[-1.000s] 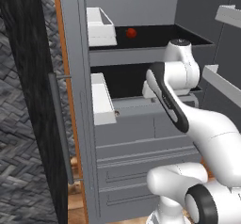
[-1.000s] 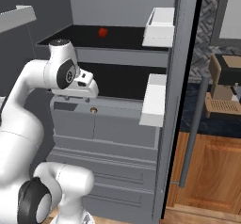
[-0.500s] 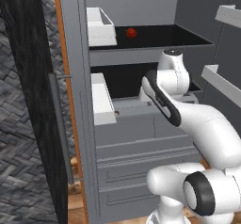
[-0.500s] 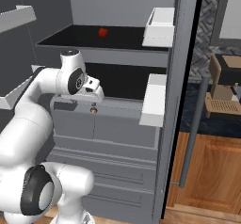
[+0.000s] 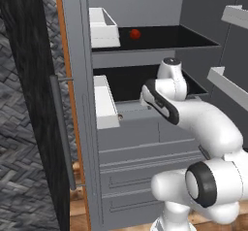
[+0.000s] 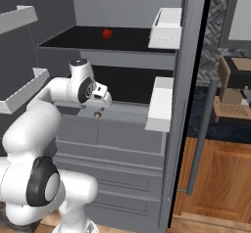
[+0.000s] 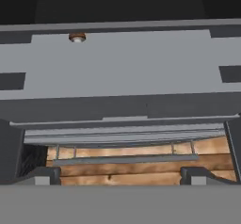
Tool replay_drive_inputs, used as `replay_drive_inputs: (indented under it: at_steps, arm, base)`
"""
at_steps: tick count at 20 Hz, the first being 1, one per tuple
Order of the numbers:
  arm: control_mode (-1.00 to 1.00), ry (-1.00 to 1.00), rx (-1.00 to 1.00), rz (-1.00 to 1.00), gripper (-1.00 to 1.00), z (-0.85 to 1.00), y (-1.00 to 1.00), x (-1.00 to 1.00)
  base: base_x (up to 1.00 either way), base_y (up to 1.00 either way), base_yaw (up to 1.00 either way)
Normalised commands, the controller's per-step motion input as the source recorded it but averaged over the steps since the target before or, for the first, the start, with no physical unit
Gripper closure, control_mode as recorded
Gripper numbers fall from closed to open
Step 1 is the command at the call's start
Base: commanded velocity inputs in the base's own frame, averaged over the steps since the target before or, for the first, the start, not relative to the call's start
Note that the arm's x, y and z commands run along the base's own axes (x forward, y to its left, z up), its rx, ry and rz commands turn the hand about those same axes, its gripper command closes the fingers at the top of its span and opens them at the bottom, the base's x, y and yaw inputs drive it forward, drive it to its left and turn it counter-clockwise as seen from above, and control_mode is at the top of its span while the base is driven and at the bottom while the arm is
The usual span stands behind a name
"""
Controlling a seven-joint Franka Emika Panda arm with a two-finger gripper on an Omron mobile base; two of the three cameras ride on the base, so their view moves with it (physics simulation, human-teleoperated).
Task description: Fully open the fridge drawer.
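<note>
The fridge drawer [image 6: 105, 129] sits under the lower black shelf, a small brown item on the drawer's top. From the hand view the item [image 7: 77, 37] lies ahead, offset from centre. My jaws stand apart, empty.

From my remote station, I see open air in front of the fridge drawer [image 6: 105, 129], a small brown item on the drawer's top ahead of my gripper [image 6: 104, 99], whose fingers stand apart in the hand view. White door bins [image 6: 159, 104] crowd the right side on the open door, and a shelf [image 6: 22, 91] juts in at left. Overhead, the black shelf [image 5: 145, 82] caps the approach.
</note>
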Motion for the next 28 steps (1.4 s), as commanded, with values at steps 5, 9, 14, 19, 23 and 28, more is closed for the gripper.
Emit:
replay_drive_inputs:
  at_steps: [5, 9, 14, 19, 23, 28]
  arm:
    - [-1.0, 0.0, 0.0, 0.0, -1.0, -0.15, 0.0, 0.41]
    - [-1.0, 0.0, 0.0, 0.0, -1.0, -0.17, 0.0, 0.38]
    - [-1.0, -0.02, 0.0, 0.0, -1.0, -0.29, 0.0, 0.33]
    - [-1.0, -0.09, 0.0, -0.01, -1.0, -0.15, 0.0, 0.33]
    - [-1.0, -0.02, 0.0, 0.0, -1.0, -0.19, 0.0, 0.31]
    - [-1.0, 0.0, 0.0, 0.0, -1.0, -0.15, 0.0, 0.3]
  base:
    - [0.0, 0.0, 0.0]
    - [0.0, 0.0, 0.0]
    - [0.0, 0.0, 0.0]
    - [0.0, 0.0, 0.0]
    - [0.0, 0.0, 0.0]
    - [0.0, 0.0, 0.0]
